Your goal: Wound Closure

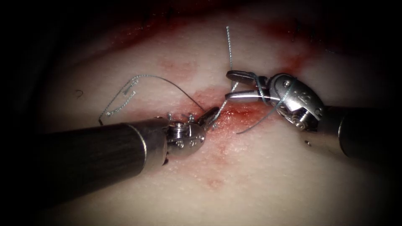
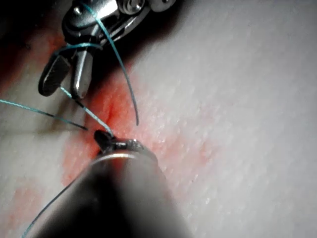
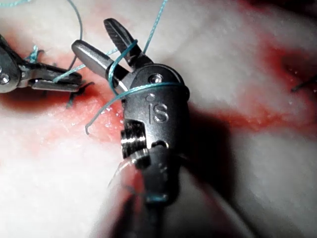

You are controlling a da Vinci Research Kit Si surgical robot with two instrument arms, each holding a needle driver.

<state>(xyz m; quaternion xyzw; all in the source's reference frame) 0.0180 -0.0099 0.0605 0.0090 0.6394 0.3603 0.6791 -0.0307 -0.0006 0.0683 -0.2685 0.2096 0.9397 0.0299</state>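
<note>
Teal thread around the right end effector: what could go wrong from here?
1. The thin teal thread is wound around the open, empty right end effector; the loop could snag on its wrist joint or slip off.
2. The left end effector is shut on the thread beside the red-stained cut in the pale tissue; a hard pull might tear that edge.

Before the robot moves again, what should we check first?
1. Left pincer shut on the thread, right by the cut: ok.
2. Right pincer open, gripping nothing: ok.
3. Thread looped round the right pincer: ok.
4. Where the needle is: cannot tell.
5. Tissue clean beside the pincers: not ok, red fluid sits there.
</note>
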